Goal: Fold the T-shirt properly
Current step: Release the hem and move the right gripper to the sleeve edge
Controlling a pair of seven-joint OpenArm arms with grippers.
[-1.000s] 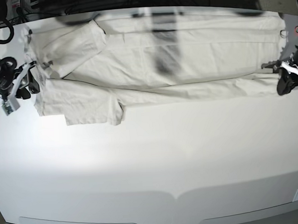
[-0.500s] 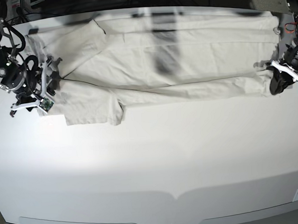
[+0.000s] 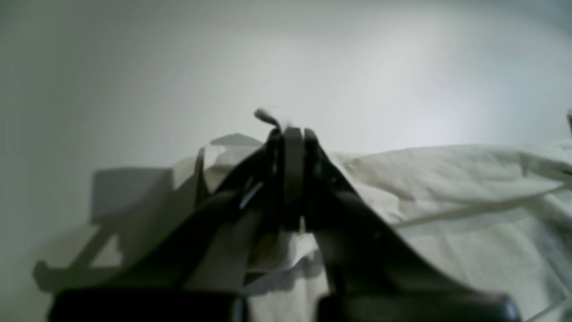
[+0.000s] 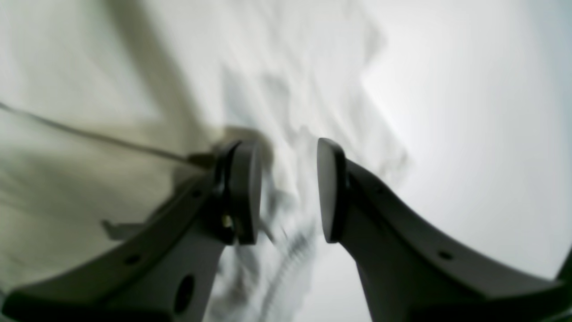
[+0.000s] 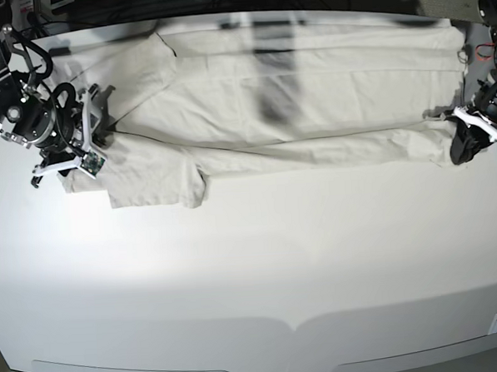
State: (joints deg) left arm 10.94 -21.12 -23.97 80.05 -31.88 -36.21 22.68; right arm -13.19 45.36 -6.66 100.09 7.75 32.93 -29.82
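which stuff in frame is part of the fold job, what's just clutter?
In the job:
- T-shirt, spread along the table's far edge
- left gripper, shut on the shirt's edge
- right gripper, open over the sleeve end

Just there:
- white table
- dark cables behind the table

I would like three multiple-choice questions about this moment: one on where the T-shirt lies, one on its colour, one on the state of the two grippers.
1. Where on the table does the T-shirt lie?
A. along the far edge
B. in the middle
C. along the near edge

2. What colour is the T-shirt?
A. dark blue
B. off-white
C. red

3. How are the grippers?
A. both open
B. left gripper shut on the T-shirt, right gripper open
C. both shut on the T-shirt

Key: 1 A, the base view shows it stretched along the far edge; 2 B, pale beige cloth, slightly darker than the table; 3 B, the left pinches a fabric edge, the right shows a clear gap.
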